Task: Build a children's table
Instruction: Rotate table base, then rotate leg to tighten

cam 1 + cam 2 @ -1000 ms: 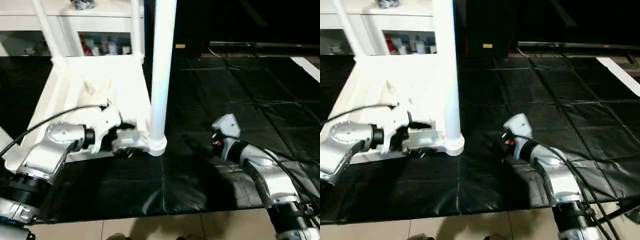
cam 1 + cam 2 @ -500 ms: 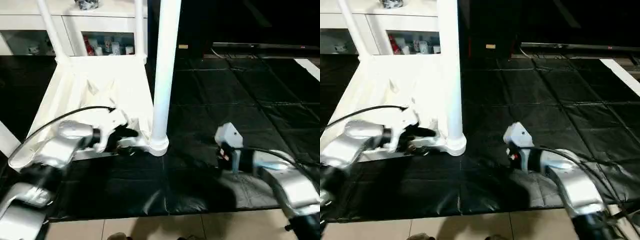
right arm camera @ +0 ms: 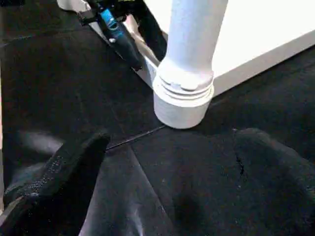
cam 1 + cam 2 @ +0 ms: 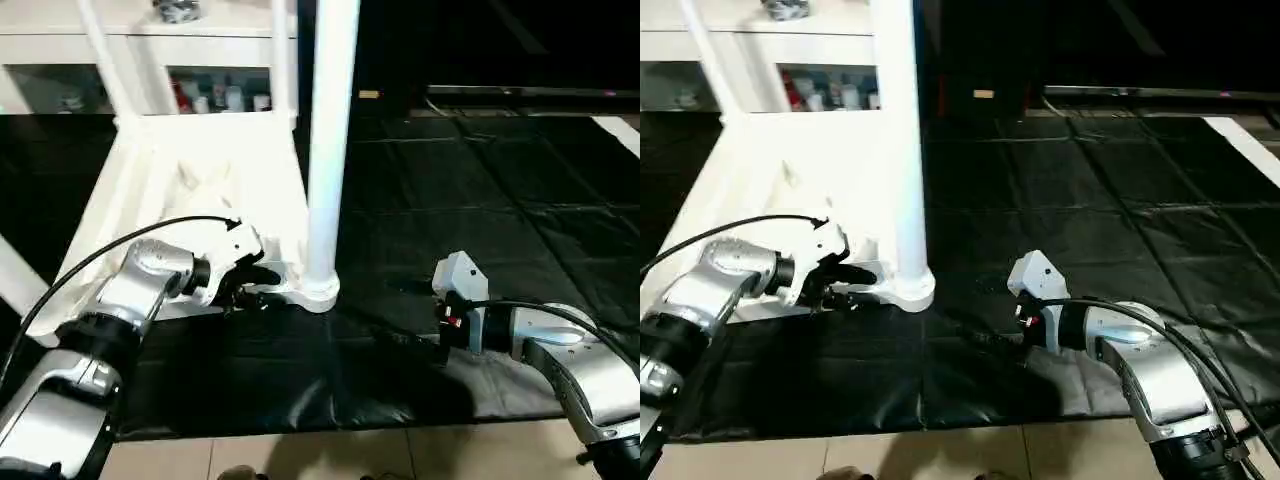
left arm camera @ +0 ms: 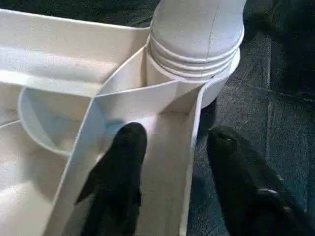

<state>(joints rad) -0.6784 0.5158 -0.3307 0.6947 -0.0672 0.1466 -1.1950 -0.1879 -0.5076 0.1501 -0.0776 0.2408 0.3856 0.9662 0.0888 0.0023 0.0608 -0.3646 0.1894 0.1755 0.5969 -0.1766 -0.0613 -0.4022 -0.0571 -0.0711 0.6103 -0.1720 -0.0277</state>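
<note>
Black tiled floor mat meets a white cabinet behind.

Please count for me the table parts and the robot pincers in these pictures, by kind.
Table top: 1
Table legs: 4
Pincers, left pincer and right pincer: 2
Total: 7

Non-task items we see: black floor mat, creased into squares, covering most of the ground; strip of beige tiled floor along its near edge; white cabinet at the back, small bottles on its shelf.
</note>
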